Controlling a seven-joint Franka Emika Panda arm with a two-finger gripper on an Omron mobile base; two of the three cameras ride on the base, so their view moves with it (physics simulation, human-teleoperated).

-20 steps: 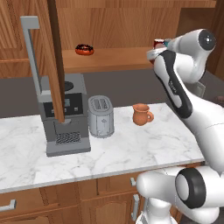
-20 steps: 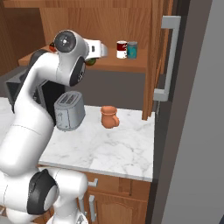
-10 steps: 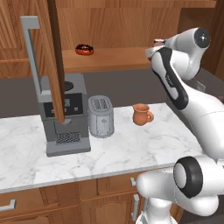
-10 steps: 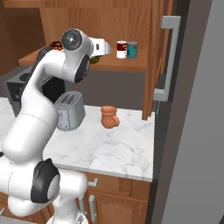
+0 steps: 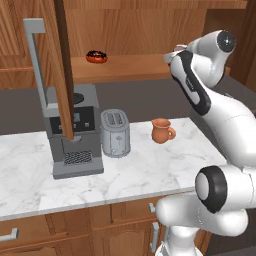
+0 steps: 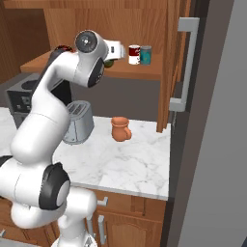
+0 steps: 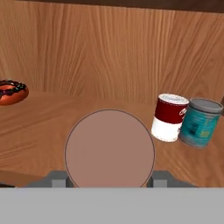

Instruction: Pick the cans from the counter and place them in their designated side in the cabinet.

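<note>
My gripper [image 7: 109, 177] is shut on the reddish-brown can [image 7: 109, 148], whose round end faces the hand view between the two fingertips. I hold it above the cabinet's orange-brown shelf board [image 7: 48, 120]. The white can with dark red bands [image 7: 170, 118] stands upright on that shelf to the right, close beside a teal-blue can [image 7: 200, 123]. In the right base view my gripper [image 6: 116, 49] is at shelf height, just left of the white can [image 6: 134, 54]. In the left base view the gripper [image 5: 172, 55] is at the shelf's right end.
A red donut [image 7: 11, 92] lies at the shelf's left. On the marble counter [image 6: 130, 164] stand a terracotta mug [image 6: 120, 129], a toaster [image 5: 115, 133] and a coffee machine [image 5: 72, 130]. The open cabinet door [image 6: 173, 62] hangs at the right, another door [image 5: 64, 70] at the left.
The hand with the can has crept slightly further in over the shelf, and the arm's upper links have swung round. The cans on the shelf have not moved.
</note>
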